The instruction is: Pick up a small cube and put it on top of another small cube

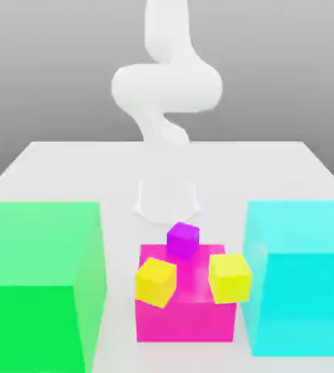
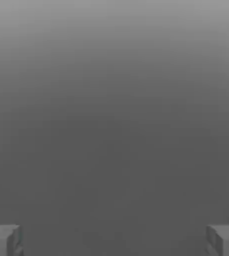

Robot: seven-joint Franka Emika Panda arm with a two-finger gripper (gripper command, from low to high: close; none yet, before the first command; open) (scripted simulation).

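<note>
One small cube (image 1: 182, 240), violet-purple, rests on the back part of a large magenta block (image 1: 187, 309). The small cube named for picking up is in view. My white arm (image 1: 167, 87) rises folded behind the blocks, well above the table. In the hand view my gripper (image 2: 114, 240) is open, its two grey fingertips (image 2: 4, 240) standing far apart with nothing between them and plain grey background beyond.
Two small yellow cubes (image 1: 156, 282) (image 1: 230, 277) lie tilted on the magenta block's front corners. A large green block (image 1: 35, 284) stands at the exterior view's left and a large cyan block (image 1: 301, 277) at its right. The white table (image 1: 68, 171) extends behind them.
</note>
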